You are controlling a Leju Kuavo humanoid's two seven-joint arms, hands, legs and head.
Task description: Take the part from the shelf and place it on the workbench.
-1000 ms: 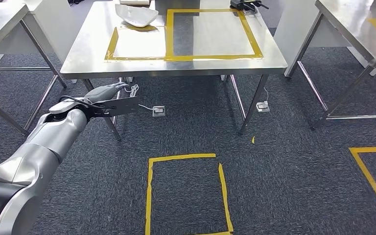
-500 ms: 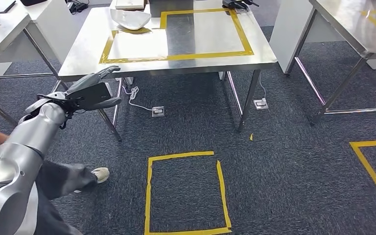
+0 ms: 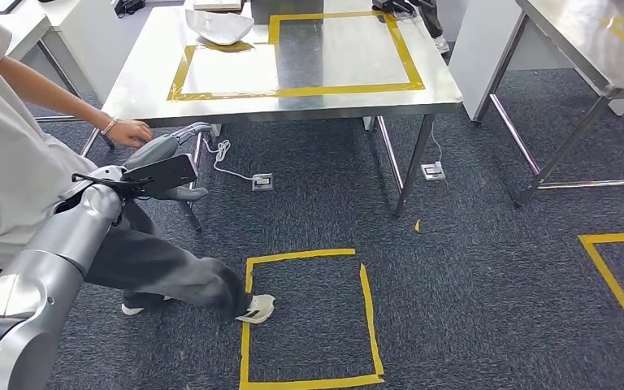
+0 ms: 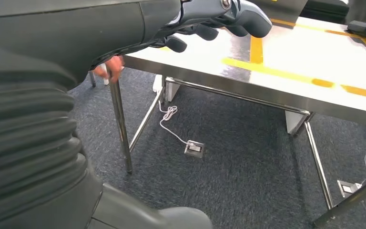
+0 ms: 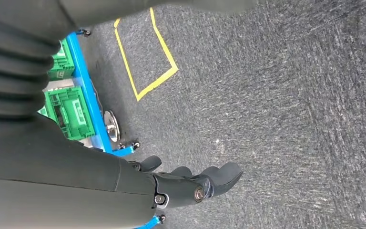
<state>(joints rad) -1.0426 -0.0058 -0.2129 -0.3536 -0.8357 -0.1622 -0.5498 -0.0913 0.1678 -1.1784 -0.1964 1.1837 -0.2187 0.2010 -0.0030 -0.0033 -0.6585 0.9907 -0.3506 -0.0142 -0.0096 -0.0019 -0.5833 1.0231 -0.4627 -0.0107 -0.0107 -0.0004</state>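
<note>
A white curved part [image 3: 218,26] lies on the far left of the steel workbench [image 3: 292,101], at the edge of a yellow tape rectangle. My left hand [image 3: 166,146] is stretched out just below the workbench's front left corner, fingers extended and holding nothing. In the left wrist view the left hand [image 4: 214,16] has loosely bent fingers over the workbench [image 4: 286,71] edge. A person's hand [image 3: 130,132] reaches in right beside my left hand, close to the table leg [image 4: 119,124]. My right hand [image 5: 190,183] hangs over the carpet, fingers apart, with nothing in it.
The person [image 3: 16,179] stands close on my left, one leg stretched toward a yellow tape square on the floor [image 3: 309,317]. More steel tables stand at right [image 3: 601,41] and left [image 3: 16,20]. A blue cart with green crates [image 5: 71,109] is near my right side.
A person has stepped in from the left and reached a hand to my left hand. The camera has shifted slightly. My left hand stays near the workbench corner, at about the same height.
</note>
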